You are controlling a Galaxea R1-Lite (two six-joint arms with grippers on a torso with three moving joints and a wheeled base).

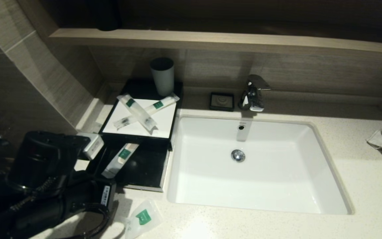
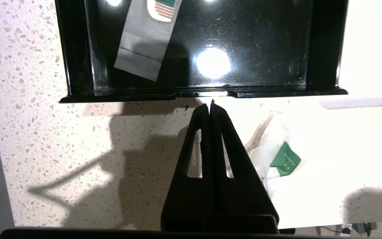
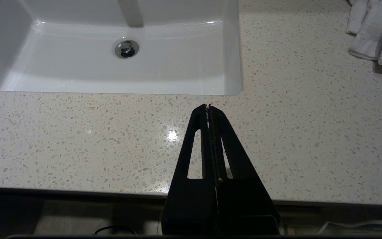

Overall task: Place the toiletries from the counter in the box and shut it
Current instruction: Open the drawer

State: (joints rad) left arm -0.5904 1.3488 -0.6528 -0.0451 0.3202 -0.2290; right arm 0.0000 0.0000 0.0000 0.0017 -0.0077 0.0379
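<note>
I'm keeping the left pincer (image 2: 210, 105) fully closed and empty just short of the open box (image 2: 204, 94) drawer's front, one pouch (image 2: 282, 159) lying on the desk (image 2: 45, 139) beside it for pickup, right pincer (image 3: 208, 107) sitting parked, closed.

The left arm (image 1: 45, 186) is matte black and bulky, with a rounded drum-like housing, a flat black bracket on top and a small white block fixed beside it. A coiled black cable and a smooth looped cable run along it, and a white sticker with small print sits on its lower body. The left gripper (image 2: 210, 107) and right gripper (image 3: 208, 107) look alike: two slim black fingers, each with a long triangular cut-out, tapering to a point.
</note>
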